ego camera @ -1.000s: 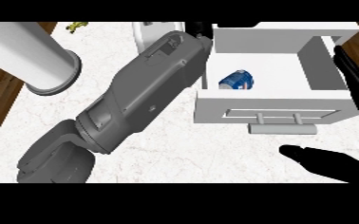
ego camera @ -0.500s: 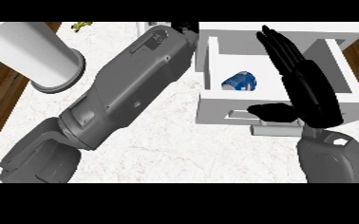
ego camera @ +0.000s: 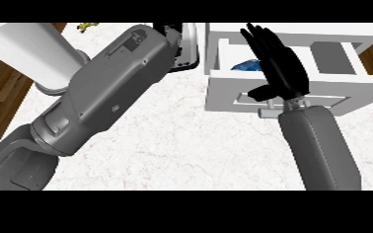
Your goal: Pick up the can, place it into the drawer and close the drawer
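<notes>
Now can [ego camera: 246, 65] inside open drawer [ego camera: 218, 86], beneath right robot hand [ego camera: 280, 66]; fingers straight, holding nothing.

A white cylinder [ego camera: 36, 54] stood at the surface's [ego camera: 182, 143] far left edge. A small yellow-green object [ego camera: 86, 26] lay at the far edge, too small to identify.

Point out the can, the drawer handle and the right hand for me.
can [ego camera: 245, 65], head view, on its blue side showing left of the hand.
drawer handle [ego camera: 268, 113], head view, on its left end.
right hand [ego camera: 280, 69], head view, on its back.
</notes>
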